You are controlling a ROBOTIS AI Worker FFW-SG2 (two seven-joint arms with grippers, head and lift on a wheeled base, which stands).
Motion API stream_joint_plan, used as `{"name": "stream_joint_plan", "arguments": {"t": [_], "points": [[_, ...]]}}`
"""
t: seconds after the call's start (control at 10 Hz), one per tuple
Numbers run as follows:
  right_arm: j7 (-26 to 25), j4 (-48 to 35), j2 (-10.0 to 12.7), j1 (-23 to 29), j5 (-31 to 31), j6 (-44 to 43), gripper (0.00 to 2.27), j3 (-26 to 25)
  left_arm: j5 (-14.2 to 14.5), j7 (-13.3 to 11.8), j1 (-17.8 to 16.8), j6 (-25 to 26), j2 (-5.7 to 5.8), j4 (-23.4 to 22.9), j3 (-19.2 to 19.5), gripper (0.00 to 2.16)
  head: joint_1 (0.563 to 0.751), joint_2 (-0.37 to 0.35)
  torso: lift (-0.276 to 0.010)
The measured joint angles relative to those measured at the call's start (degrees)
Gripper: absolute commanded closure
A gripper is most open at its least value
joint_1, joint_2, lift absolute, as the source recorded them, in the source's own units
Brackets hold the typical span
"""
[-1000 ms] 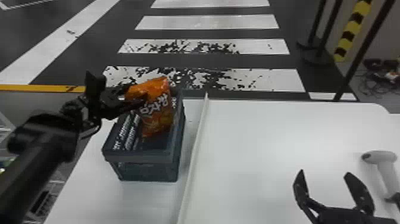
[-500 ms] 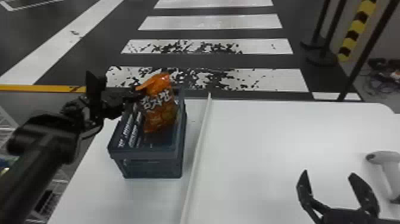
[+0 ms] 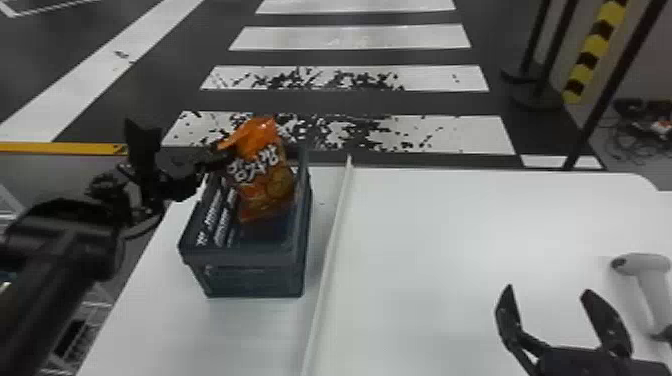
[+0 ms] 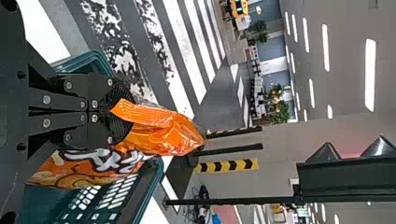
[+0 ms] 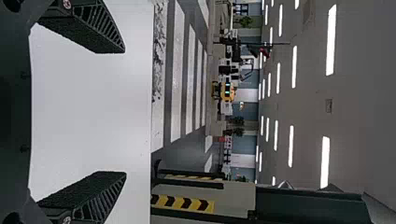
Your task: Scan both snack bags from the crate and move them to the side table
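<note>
In the head view my left gripper (image 3: 220, 159) is at the top left edge of an orange snack bag (image 3: 262, 175), which hangs tilted in the dark crate (image 3: 250, 275), its lower part inside the walls. The left wrist view has my left gripper (image 4: 122, 112) shut on the bag's (image 4: 163, 133) crimped upper part, with the crate rim (image 4: 156, 186) beside it. Over the white table at the lower right, my right gripper (image 3: 550, 295) stands open and holds nothing; its fingers are wide apart in the right wrist view, gripper (image 5: 125, 112). A grey-white scanner (image 3: 647, 285) lies right of it.
A thin white divider strip (image 3: 332, 250) runs front to back on the table (image 3: 425, 260), just right of the crate. Beyond the table's far edge stand black posts (image 3: 607, 90). A wire rack (image 3: 82, 325) is at the lower left, below the table.
The bag and my left gripper have shifted slightly left relative to the crate, and the bag has turned somewhat. The whole head view has also shifted a little. My right gripper remains open.
</note>
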Motion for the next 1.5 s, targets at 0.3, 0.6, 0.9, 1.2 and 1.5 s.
{"name": "stream_joint_plan", "arguments": {"t": [0.3, 0.6, 0.9, 1.2, 1.5], "points": [[0.0, 0.0, 0.0, -0.4, 0.1, 1.6, 0.06, 0.0, 3.9, 0.4, 5.9, 4.1, -0.16, -7.0, 3.9, 2.14, 0.695, 0.106, -0.099], [0.0, 0.0, 0.0, -0.6, 0.1, 2.5, 0.06, 0.2, 5.1, 1.8, 14.6, 10.2, -0.18, -18.5, 11.2, 2.14, 0.695, 0.131, -0.099], [0.0, 0.0, 0.0, -0.7, 0.2, 2.7, 0.06, 0.4, 7.7, 2.1, 21.3, 12.3, -0.41, -25.9, 18.6, 2.14, 0.695, 0.172, -0.099], [0.0, 0.1, 0.0, -0.4, 0.3, 2.6, 0.06, 0.6, 10.8, 2.2, 24.3, 11.9, -0.56, -30.2, 22.9, 2.14, 0.695, 0.193, -0.099], [0.0, 0.1, 0.0, -0.2, 0.5, 2.5, 0.06, 0.7, 17.1, 2.0, 26.0, 10.3, -1.31, -32.2, 25.8, 2.14, 0.695, 0.206, -0.099]]}}
